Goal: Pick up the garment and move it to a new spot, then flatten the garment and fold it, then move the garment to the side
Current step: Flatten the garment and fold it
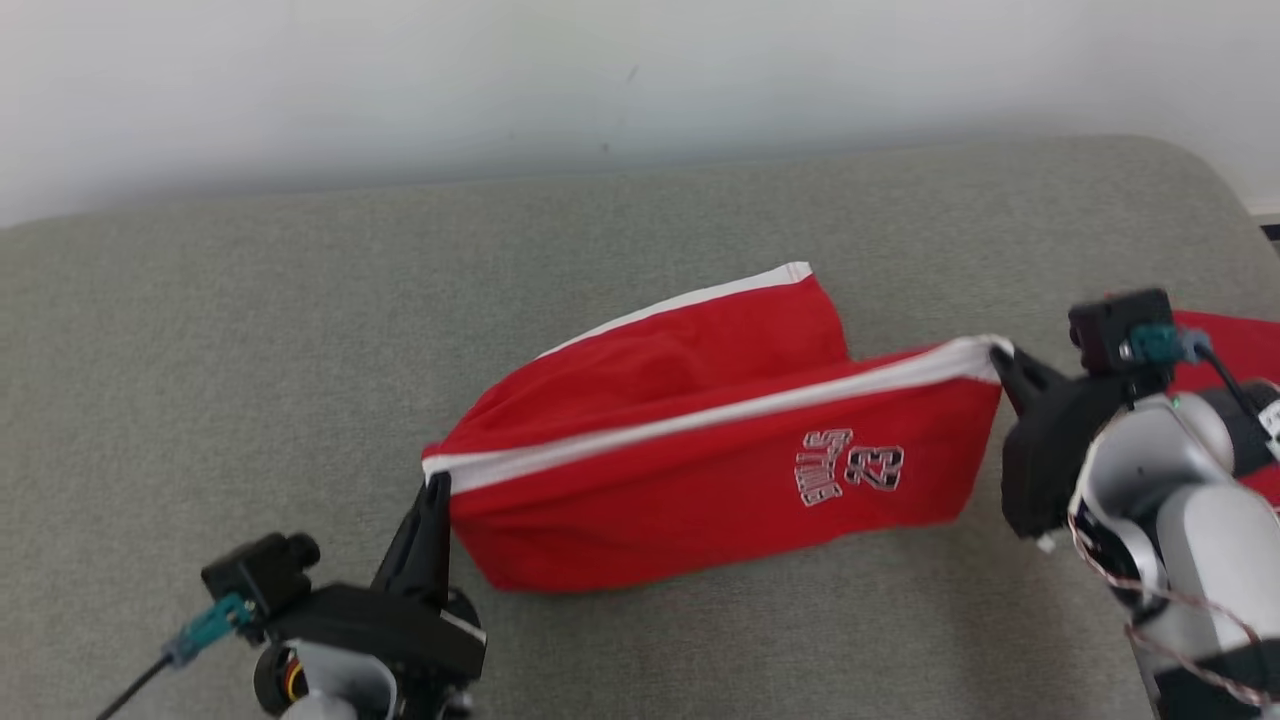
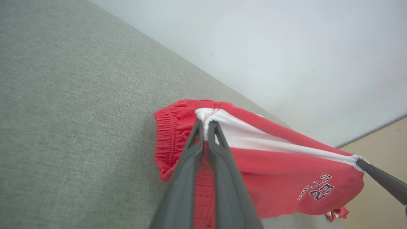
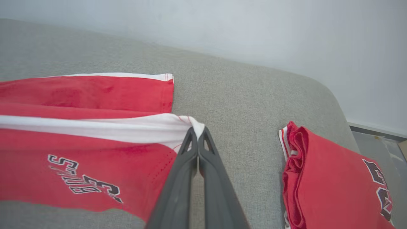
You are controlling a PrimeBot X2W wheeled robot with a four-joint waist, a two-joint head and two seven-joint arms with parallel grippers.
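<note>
Right end effector (image 3: 197, 130) on shorts (image 3: 95, 143), folded jersey (image 3: 334, 184) nearby

Head cam looks down over the cushion (image 1: 200, 350) at the shorts (image 1: 720, 480); left wrist cam sits close at their waistband end, right wrist cam close at their hem end, all sharing the white stripe (image 1: 700, 414).
</note>
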